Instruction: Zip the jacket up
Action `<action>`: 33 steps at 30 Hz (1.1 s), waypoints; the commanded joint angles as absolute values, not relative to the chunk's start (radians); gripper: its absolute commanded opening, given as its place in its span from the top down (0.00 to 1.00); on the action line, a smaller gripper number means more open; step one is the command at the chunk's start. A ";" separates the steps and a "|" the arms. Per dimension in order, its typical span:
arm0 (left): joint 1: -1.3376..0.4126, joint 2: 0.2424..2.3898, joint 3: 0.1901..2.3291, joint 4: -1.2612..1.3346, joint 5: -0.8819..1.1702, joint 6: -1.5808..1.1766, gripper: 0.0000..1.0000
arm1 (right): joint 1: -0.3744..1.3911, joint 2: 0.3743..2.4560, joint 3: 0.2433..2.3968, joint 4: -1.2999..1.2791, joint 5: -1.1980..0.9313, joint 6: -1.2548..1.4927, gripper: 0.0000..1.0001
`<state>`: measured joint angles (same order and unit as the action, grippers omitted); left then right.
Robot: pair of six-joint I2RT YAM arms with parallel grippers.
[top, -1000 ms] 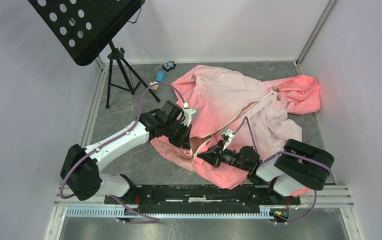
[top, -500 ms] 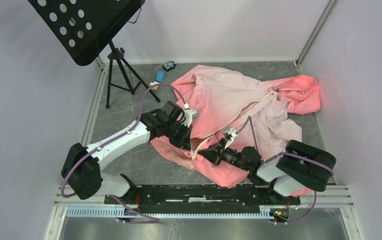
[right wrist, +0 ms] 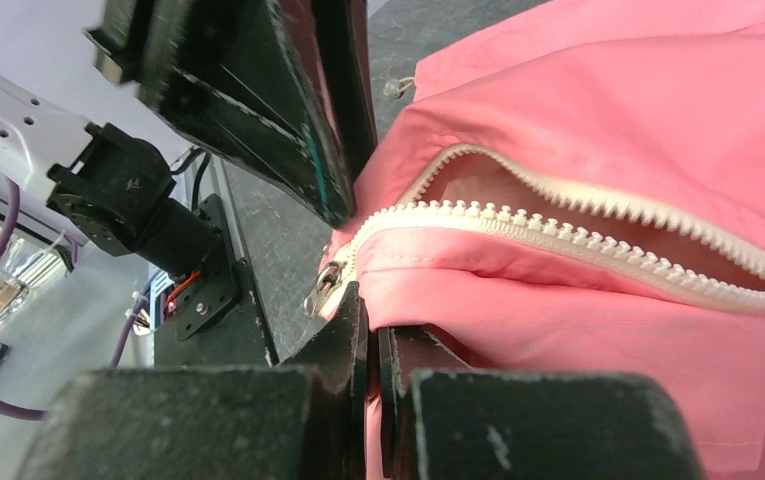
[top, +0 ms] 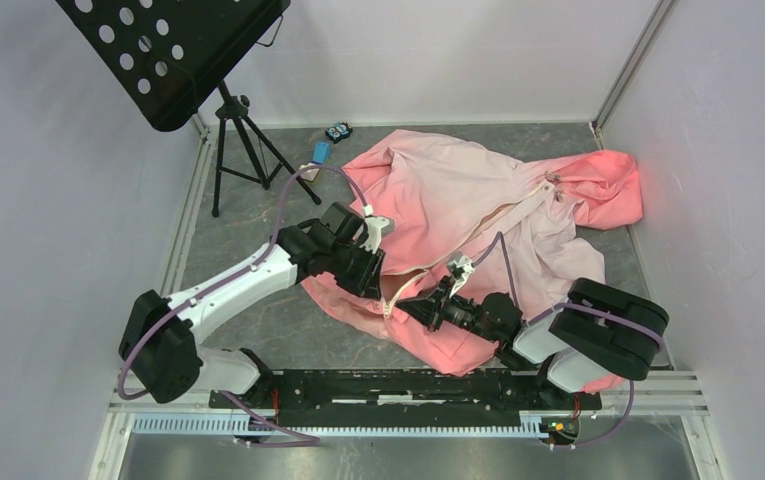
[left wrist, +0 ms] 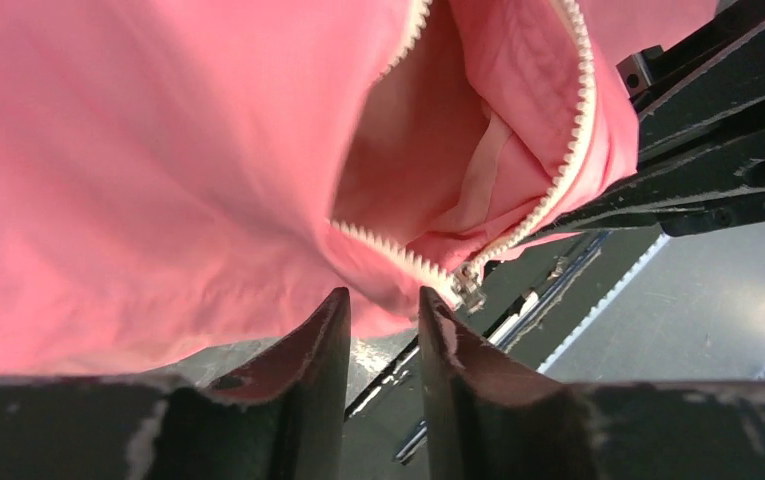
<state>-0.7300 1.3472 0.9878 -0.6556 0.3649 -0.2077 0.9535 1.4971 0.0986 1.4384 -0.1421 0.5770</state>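
The pink jacket (top: pixel 458 190) lies spread on the grey floor, its cream zipper (top: pixel 503 215) running down to the near hem. The lower stretch of the zipper gapes open, and the metal slider (left wrist: pixel 468 287) sits at its bottom end. My left gripper (left wrist: pixel 383 310) is open just short of the hem beside the slider, with nothing between its fingers. My right gripper (right wrist: pixel 368 330) is shut on the jacket's hem fabric right under the slider (right wrist: pixel 323 288). In the top view both grippers meet at the near hem, left (top: pixel 373 283) and right (top: pixel 410 305).
A black music stand (top: pixel 173 50) on a tripod (top: pixel 243 150) stands at the back left. A small blue object (top: pixel 322 151) and a dark one (top: pixel 337 131) lie behind the jacket. The arms' base rail (top: pixel 408 385) runs along the near edge. Walls close in on the sides.
My left gripper's jaws have parted at the jacket's hem. The right gripper keeps its hold on the fabric and has barely moved.
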 commanded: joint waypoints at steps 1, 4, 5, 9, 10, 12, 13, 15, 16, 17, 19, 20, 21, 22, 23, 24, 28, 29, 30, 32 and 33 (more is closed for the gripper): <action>-0.724 1.252 1.004 -0.671 0.246 -0.255 0.55 | 0.947 1.536 0.116 1.539 -0.154 0.586 1.00; -0.723 1.165 0.979 -0.670 0.186 -0.329 0.35 | 0.948 1.539 0.128 1.527 -0.160 0.584 1.00; -0.723 1.124 0.964 -0.667 0.171 -0.360 0.30 | 0.948 1.538 0.129 1.524 -0.163 0.584 1.00; -0.723 0.961 0.862 -0.590 0.173 -0.531 0.20 | 0.948 1.538 0.129 1.523 -0.154 0.587 1.00; -0.722 0.912 0.814 -0.553 0.185 -0.587 0.19 | 0.949 1.538 0.127 1.525 -0.150 0.591 1.00; -0.723 0.816 0.713 -0.443 0.219 -0.718 0.09 | 0.948 1.539 0.126 1.529 -0.146 0.598 1.00; -0.723 0.782 0.676 -0.396 0.224 -0.778 0.05 | 0.948 1.538 0.126 1.531 -0.143 0.601 1.00; -0.723 0.727 0.604 -0.329 0.208 -0.876 0.04 | 0.948 1.538 0.126 1.532 -0.143 0.606 1.00; -0.722 0.708 0.576 -0.296 0.201 -0.923 0.05 | 0.948 1.538 0.125 1.534 -0.141 0.609 1.00; -0.723 0.695 0.546 -0.264 0.198 -0.971 0.05 | 0.948 1.538 0.124 1.535 -0.139 0.610 1.00; -0.723 0.679 0.504 -0.250 0.159 -1.067 0.13 | 0.949 1.537 0.124 1.536 -0.132 0.619 1.00; -0.723 0.667 0.475 -0.237 0.135 -1.115 0.23 | 0.948 1.539 0.126 1.536 -0.130 0.622 1.00; -0.723 0.660 0.446 -0.222 0.114 -1.183 0.32 | 0.948 1.540 0.126 1.537 -0.130 0.626 1.00; -0.723 0.650 0.412 -0.202 0.099 -1.243 0.39 | 0.948 1.541 0.129 1.536 -0.130 0.633 1.00; -0.723 0.643 0.382 -0.186 0.081 -1.282 0.42 | 0.948 1.544 0.131 1.538 -0.133 0.639 1.00; -0.723 0.638 0.361 -0.173 0.068 -1.324 0.44 | 0.949 1.547 0.133 1.541 -0.136 0.642 1.00; -0.723 0.658 0.322 -0.158 0.052 -1.405 0.46 | 0.948 1.553 0.131 1.553 -0.139 0.651 1.00; -0.722 0.670 0.314 -0.136 0.063 -1.419 0.44 | 0.948 1.554 0.130 1.554 -0.137 0.652 0.99; -0.722 0.683 0.304 -0.102 0.080 -1.428 0.43 | 0.948 1.551 0.127 1.553 -0.136 0.650 0.99; -0.723 0.711 0.295 -0.054 0.109 -1.443 0.42 | 0.949 1.552 0.124 1.555 -0.133 0.648 1.00; -0.722 0.725 0.299 -0.054 0.117 -1.443 0.42 | 0.948 1.553 0.122 1.558 -0.133 0.649 1.00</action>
